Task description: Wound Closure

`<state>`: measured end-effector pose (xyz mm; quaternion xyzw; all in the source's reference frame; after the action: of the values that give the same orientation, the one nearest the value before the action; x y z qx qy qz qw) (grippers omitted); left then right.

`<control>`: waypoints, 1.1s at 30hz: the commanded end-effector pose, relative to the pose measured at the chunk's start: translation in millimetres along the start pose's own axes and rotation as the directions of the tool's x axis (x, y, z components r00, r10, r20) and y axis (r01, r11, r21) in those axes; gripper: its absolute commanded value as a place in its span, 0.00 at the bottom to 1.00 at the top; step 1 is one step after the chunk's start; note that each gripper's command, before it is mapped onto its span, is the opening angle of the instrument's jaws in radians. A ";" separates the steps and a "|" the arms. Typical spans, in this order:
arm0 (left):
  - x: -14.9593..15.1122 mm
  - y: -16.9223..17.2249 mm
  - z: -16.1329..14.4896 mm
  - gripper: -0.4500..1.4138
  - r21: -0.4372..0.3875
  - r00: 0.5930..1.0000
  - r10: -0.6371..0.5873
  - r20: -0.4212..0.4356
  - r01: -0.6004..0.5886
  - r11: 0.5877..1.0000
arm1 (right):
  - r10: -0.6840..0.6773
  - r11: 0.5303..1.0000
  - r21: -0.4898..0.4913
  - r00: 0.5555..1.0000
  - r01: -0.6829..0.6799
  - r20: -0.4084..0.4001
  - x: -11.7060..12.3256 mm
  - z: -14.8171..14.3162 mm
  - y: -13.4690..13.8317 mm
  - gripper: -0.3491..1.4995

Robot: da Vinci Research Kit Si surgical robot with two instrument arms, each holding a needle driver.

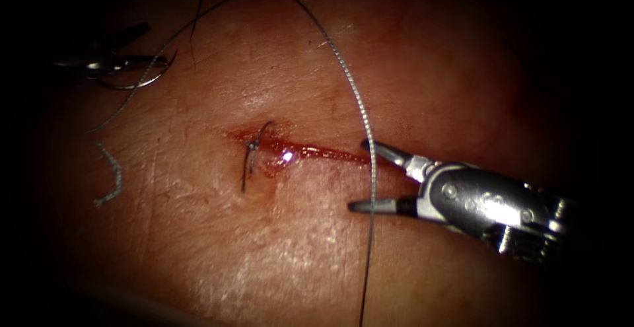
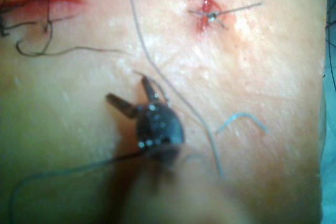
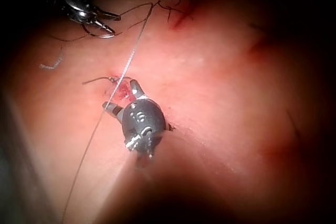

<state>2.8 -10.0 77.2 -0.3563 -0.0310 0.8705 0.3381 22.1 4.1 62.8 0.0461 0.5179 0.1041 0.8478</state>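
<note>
The cut runs across the middle of the tissue, with red fluid in it. A knotted stitch with short tails sits at its left end. My right tool is at the cut's right end, jaws open, and holds nothing. The thread arches down from above and passes over its jaws. My left tool is far left of the cut, its jaws spread. The curved needle lies on the tissue right beside those jaws, not in the tissue.
A cut piece of pale thread lies on the tissue left of the cut. In the left wrist view a second cut with dark stitches is nearby.
</note>
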 end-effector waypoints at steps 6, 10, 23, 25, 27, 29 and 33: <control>-0.9 2.3 -0.1 0.53 -0.010 1.000 -0.024 0.003 0.024 1.000 | -0.001 1.000 0.007 1.000 0.001 -0.002 -0.2 1.3 -0.5 0.70; -0.3 3.4 -0.7 0.59 -0.002 0.999 -0.040 0.010 0.040 0.999 | -0.004 1.000 0.009 1.000 0.003 0.004 -0.4 1.6 -0.7 0.69; 0.9 4.8 -1.2 0.62 0.004 0.998 -0.061 0.031 0.061 0.998 | -0.006 1.000 0.017 1.000 0.006 0.008 -0.5 2.0 -1.0 0.67; 0.8 5.2 -0.9 0.61 0.001 0.997 -0.058 0.056 0.058 0.998 | -0.006 1.000 0.017 1.000 0.006 0.008 -0.5 2.0 -1.0 0.67; 0.4 5.7 -0.6 0.58 -0.005 0.992 -0.043 0.115 0.044 0.999 | -0.006 1.000 0.017 1.000 0.006 0.008 -0.5 1.9 -1.0 0.67; 0.1 5.9 -0.5 0.54 0.019 0.985 -0.015 0.171 0.012 1.000 | -0.006 1.000 0.019 1.000 0.006 0.010 -0.5 1.9 -1.0 0.67; -0.4 6.1 -0.4 0.51 0.044 0.969 0.017 0.246 -0.028 0.999 | -0.006 1.000 0.019 1.000 0.006 0.010 -0.5 1.9 -1.1 0.67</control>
<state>-0.1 -14.2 74.9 -0.2263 -0.0452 0.9175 0.3240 22.8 3.4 63.4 0.0515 0.5133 0.0964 0.8512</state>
